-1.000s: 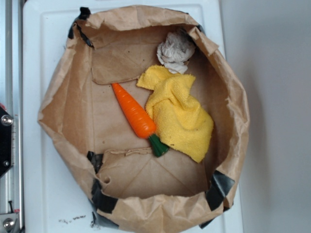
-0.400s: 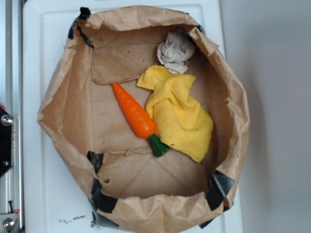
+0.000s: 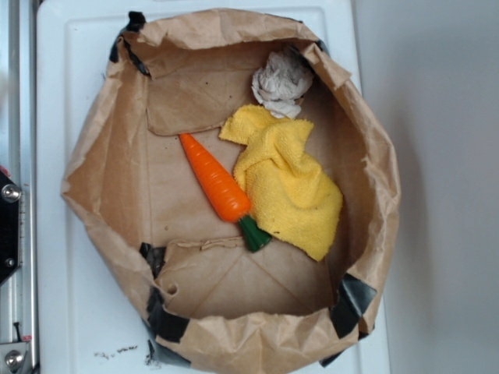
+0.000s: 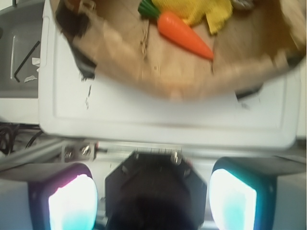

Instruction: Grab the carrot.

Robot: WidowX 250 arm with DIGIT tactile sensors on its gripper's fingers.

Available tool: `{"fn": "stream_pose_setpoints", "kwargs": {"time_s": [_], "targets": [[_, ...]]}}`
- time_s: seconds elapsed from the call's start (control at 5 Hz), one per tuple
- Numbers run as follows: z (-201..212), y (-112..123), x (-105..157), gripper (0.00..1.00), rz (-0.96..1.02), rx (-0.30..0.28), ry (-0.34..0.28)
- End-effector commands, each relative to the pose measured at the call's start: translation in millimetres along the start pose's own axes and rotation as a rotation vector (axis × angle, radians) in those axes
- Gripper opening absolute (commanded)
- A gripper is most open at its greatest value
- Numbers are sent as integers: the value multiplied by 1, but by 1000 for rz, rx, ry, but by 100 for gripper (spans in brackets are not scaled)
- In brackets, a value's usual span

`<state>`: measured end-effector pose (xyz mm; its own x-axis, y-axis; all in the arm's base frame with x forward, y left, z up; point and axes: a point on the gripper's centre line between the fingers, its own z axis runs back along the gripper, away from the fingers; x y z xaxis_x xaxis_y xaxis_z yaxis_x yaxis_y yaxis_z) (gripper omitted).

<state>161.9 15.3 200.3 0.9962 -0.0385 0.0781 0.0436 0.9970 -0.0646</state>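
Observation:
The carrot (image 3: 215, 182), bright orange with a dark green stem end, lies diagonally on the floor of a rolled-down brown paper bag (image 3: 101, 179), its tip toward the upper left. Its right side touches a yellow cloth (image 3: 290, 183). The wrist view shows the carrot (image 4: 183, 34) at the top, far from my gripper (image 4: 152, 201). The two glowing fingers (image 4: 72, 203) stand wide apart at the bottom corners, open, with nothing between them. The gripper does not show in the exterior view.
A crumpled grey-white wad (image 3: 281, 78) sits at the bag's back. The bag rests on a white tray (image 3: 54, 296). A metal rail with a black bracket (image 3: 9, 226) runs along the left edge. Black tape patches (image 3: 355, 300) mark the bag's rim.

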Motion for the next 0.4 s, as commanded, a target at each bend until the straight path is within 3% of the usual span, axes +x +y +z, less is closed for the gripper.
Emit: {"fn": "stream_pose_setpoints", "kwargs": {"time_s": [0.0, 0.2], "targets": [[6, 14, 66, 100, -9, 27, -58], [-7, 10, 86, 100, -145, 43, -86]]}}
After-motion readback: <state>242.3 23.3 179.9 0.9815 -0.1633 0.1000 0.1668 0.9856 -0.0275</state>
